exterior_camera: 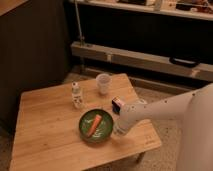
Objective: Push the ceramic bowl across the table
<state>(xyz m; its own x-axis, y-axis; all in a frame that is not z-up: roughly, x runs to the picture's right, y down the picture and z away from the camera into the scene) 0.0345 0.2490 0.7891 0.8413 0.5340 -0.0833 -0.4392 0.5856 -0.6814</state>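
The white arm point(165, 107) reached in from the right, low over the wooden bench point(45, 135), and the tool point(119, 131) sat right at the right-hand rim of the ceramic bowl point(96, 126), up against it by the look of things. Whether the tool was clenched or released, I could not tell. The dark-green bowl rested on the bench's front half, a little right of centre, with an orange carrot-like piece point(93, 125) lying inside it. Just behind the bowl stood a small white bottle point(76, 95), upright. Farther back, near the far edge, a translucent cup point(103, 83) stood apart from both. A small dark box point(116, 104) lay beside the arm, just right of the bowl.
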